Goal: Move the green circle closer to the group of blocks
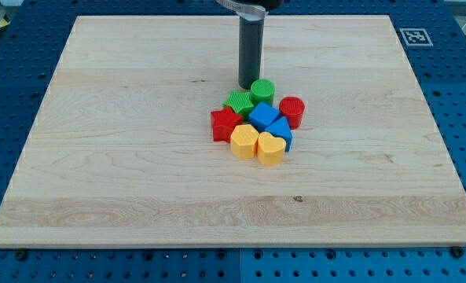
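— Camera view first: where is the green circle [262,91]?
— Upright on the wooden surface [122,157], a little nearer the far edge than the near edge, close to halfway between the left and right edges. Sits at the top of the cluster, touching or almost touching the green star [238,102] at its lower left.

— And my tip [251,85]?
— Down on the surface just behind the green circle, on its upper-left side, seemingly in contact or nearly so. Dark rod rising straight up out of the view's top.

— Pincer state?
— No pincer on this arm, only the plain rod; nothing to spread or press together.

— Rest of the group?
— Packed tightly. Red cylinder [292,111] toward the right edge, just below-right of the green circle. Blue cube [263,115] directly below the green circle, a second blue block [280,130] lower right of that, shape hard to tell. Red star [225,124] on the left flank, under the green star. Yellow hexagon-like block [244,141] and yellow heart [269,148] nearest the near edge, side by side and touching.

— Anything outside the surface?
— Blue perforated base [12,86] all around, and a printed marker tag [414,36] past the far right corner.
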